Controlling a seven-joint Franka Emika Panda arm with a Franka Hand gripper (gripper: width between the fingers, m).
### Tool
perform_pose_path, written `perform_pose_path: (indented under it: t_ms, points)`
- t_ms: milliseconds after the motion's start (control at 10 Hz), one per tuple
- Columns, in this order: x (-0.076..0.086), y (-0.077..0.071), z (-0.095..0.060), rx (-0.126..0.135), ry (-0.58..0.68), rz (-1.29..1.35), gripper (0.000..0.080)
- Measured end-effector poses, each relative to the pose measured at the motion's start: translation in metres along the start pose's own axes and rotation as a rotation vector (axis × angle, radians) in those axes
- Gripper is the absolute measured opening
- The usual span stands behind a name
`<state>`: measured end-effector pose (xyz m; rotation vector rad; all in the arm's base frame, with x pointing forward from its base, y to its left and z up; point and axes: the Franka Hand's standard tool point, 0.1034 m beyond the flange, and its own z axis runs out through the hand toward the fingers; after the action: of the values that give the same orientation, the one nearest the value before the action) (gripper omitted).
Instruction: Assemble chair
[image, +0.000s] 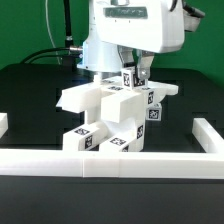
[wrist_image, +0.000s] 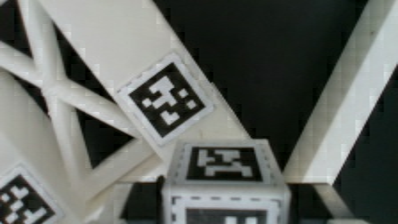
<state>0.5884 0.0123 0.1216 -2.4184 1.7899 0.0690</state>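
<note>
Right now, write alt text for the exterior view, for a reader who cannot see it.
A white robot arm reaches down, its pincer closed on a tagged white piece atop a cluster of blocky white chair parts. They sit on a black table behind a low white border wall, against a green backdrop.

white chair (image: 108, 108), b/w tags (wrist_image: 169, 97)
</note>
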Motion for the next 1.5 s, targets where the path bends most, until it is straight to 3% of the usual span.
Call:
perform_pose_path:
  t_ms: [100,600,800,1000,1100,1200,1500]
  points:
    - [0.0003,-0.0003,0.0001,0.011,-0.015,0.100,0.0284]
    - [-0.0024,-0.0006,0.0003,-0.002,-0.026,0.451,0.0284]
    - [-0.0027,-0.0008,0.0006,-0.001,-0.025,0.454,0.0284]
    - [-0.0041,-0.0026,0.0001,-0.005,-0.024,0.386,0.0570]
    - [-0.0058,-0.0039,-0.0004,-0.004,-0.025,0.309,0.0570]
    - [-0.0056,-0.0031,0.0003,-0.004,-0.026,0.232,0.0633]
    - [-0.0056,-0.0029,0.0005,-0.002,-0.026,0.025,0.0649]
